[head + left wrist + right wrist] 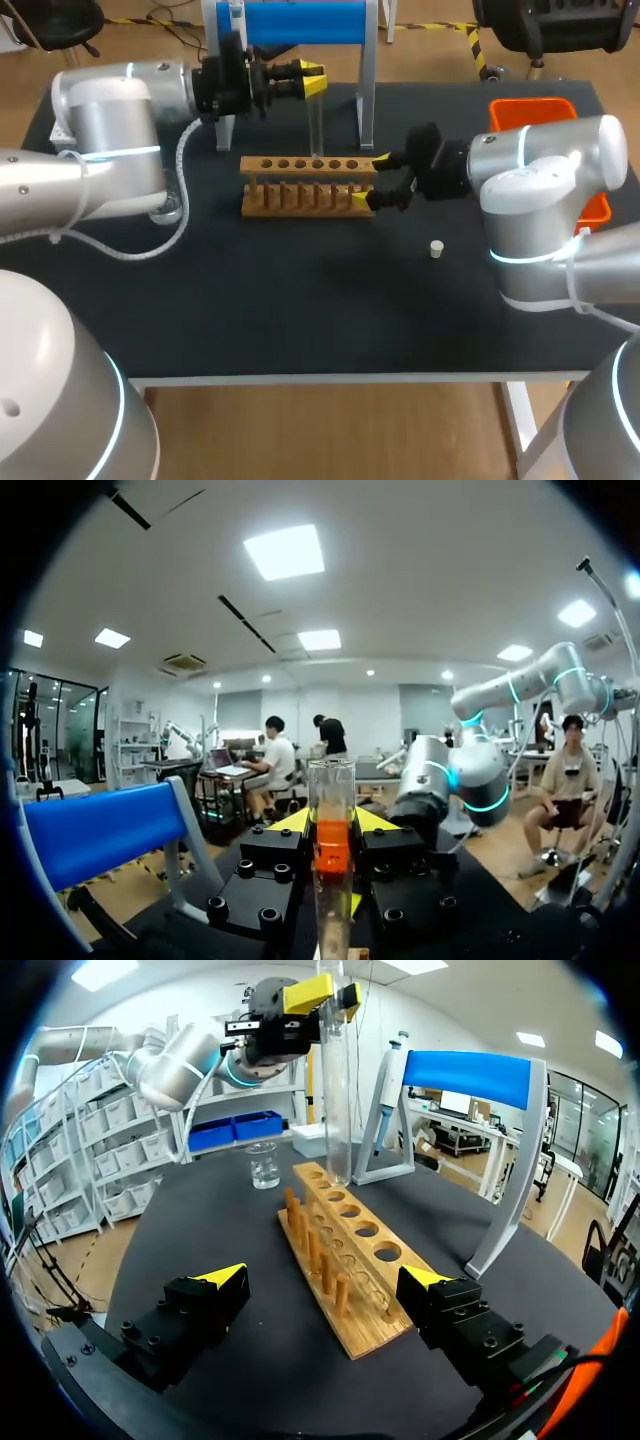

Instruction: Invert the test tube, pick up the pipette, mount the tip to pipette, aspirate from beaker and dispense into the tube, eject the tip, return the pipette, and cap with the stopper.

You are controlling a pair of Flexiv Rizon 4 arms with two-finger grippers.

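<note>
The stopper [437, 249] lay nearer than the rack [300, 185], off its right end. The right gripper [371, 179] stood wide open, a finger on either side of that end, clear of it and holding nothing. Over the rack the left gripper [312, 80] was clamped on the upright test tube [317, 125], whose lower end met a rack hole; the pipette [393, 1080] hung beyond the rack.

Tube [317, 128] above rack [262, 164] (stopper [436, 248] rightward)

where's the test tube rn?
Head view, centre-left: the test tube is upright in the left gripper, lower end at the top holes of the wooden rack, in front of the blue stand.
</note>
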